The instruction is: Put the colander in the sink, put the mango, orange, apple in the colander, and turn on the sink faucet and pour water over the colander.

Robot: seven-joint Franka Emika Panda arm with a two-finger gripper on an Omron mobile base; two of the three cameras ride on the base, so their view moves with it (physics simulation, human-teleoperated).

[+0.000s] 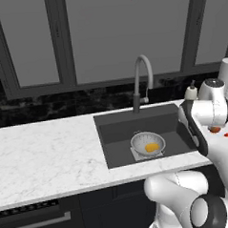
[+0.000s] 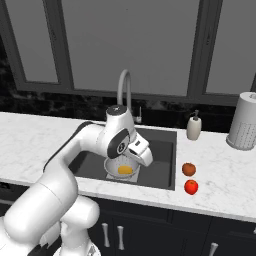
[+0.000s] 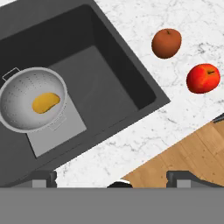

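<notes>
The silver colander (image 3: 33,99) stands on the pale patch at the bottom of the dark sink (image 3: 100,65), and the yellow-orange mango (image 3: 45,102) lies inside it. On the marble counter right of the sink lie the dull reddish orange (image 3: 166,43) and the shiny red apple (image 3: 203,78), a little apart. My gripper (image 3: 113,178) hovers high over the sink's front right corner, open wide, with nothing between its fingers. From the base I see the colander (image 2: 122,170) just under my hand, the orange (image 2: 188,169), the apple (image 2: 191,187) and the faucet (image 2: 125,92) behind the basin, with no water running.
A white soap bottle (image 2: 194,127) stands behind the sink's right corner, and a tall white perforated canister (image 2: 245,127) stands at the far right of the counter. Dark windows line the back wall. Wooden floor (image 3: 192,153) shows beyond the counter's front edge.
</notes>
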